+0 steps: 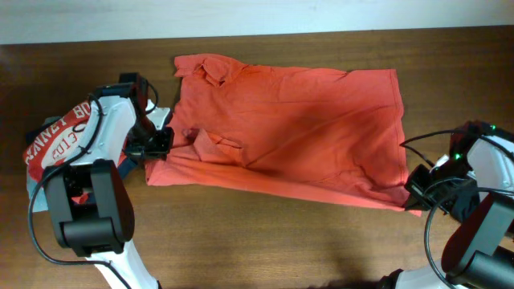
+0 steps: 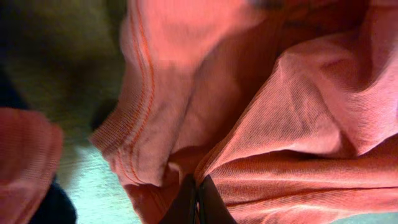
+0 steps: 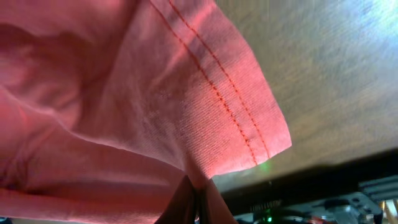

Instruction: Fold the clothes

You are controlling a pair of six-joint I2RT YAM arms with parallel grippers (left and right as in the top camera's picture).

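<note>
- Spreading under everything is the dark brown wooden tabletop (image 1: 241, 249), its grain running left to right.
- Lying across the middle of it is the large orange-red short-sleeved collared shirt (image 1: 313, 120) of soft knit fabric, mostly flat. A sleeve (image 1: 213, 71) is at the far left corner. The left side is rumpled, with one sleeve (image 1: 213, 146) folded over the body. The near edge slants down toward the right.
- Standing at the shirt's left side is the white-and-black left arm (image 1: 96, 193). The matching right arm (image 1: 482, 217) stands at the shirt's near right corner.
- Sitting at the tabletop's left edge, partly behind the left arm, is a small heap of clothes. A red tee with white printed lettering (image 1: 60, 138) lies on top, and a pale grey-blue piece (image 1: 32, 186) shows at its near side. The arm hides whether the heap touches the shirt.
- Pinching the shirt's bunched left edge are the left fingers (image 1: 165, 143), their black tips pressed together on the cloth. In the left wrist view (image 2: 191, 205) the fabric gathers into them, just beside a ribbed sleeve cuff (image 2: 130, 130) with orange stitching.
- Pinching the shirt's near right corner are the right fingers (image 1: 415, 191), likewise pressed together on cloth. The right wrist view (image 3: 193, 205) shows the double-stitched hem (image 3: 230, 109) lifted off the wood above them.
</note>
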